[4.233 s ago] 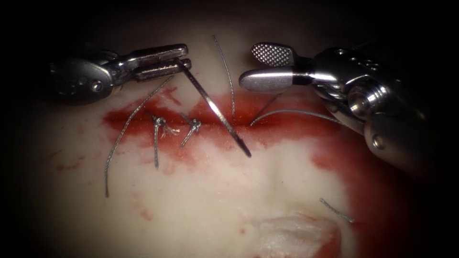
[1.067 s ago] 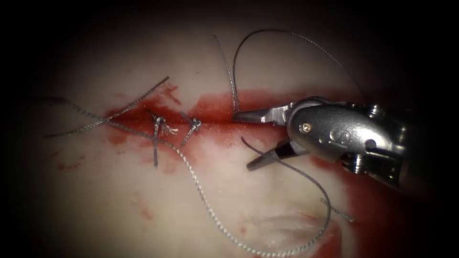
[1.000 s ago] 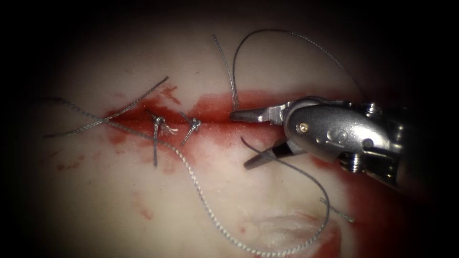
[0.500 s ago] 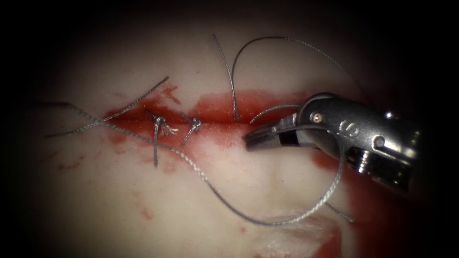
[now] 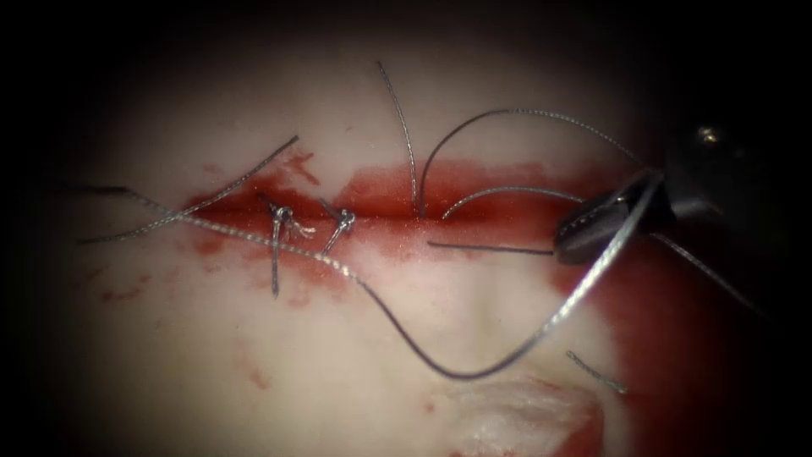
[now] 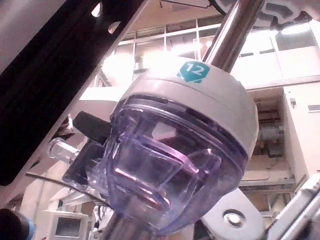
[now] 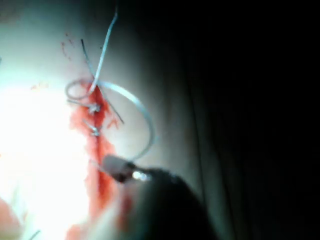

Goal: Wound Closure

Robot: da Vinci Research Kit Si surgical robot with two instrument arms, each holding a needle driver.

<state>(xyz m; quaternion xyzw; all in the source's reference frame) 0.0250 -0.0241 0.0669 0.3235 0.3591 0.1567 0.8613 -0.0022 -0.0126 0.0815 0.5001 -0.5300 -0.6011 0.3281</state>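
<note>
**Q:** What does each tool hold?

**A:** The right arm's tool [image 5: 584,233], at the right end of the cut [image 5: 389,222], has its jaws closed on the long thread [image 5: 474,372] partway along. A long loop of the thread crosses over the jaws and sags onto the tissue [image 5: 355,398]. What the left arm's tool holds cannot be told, nor where the needle lies.

**Q:** How is this best handled?

**A:** Judged thread being pulled through the tissue: keep the grip firm on the long thread, draw low and along the cut, and let the loop slide off the jaws without snagging the two knotted stitches [image 5: 282,216] to the left.

**Q:** Surface?

**A:** Pale, moist tissue; red fluid [image 5: 677,338] pools along the cut and to the right, so the thread may slip. A cut end of thread [image 5: 596,372] lies loose nearby.

**Q:** Room?

**A:** The left wrist view gives a clear violet housing [image 6: 170,165] on a metal shaft [image 6: 235,30], with bright windows behind.
</note>
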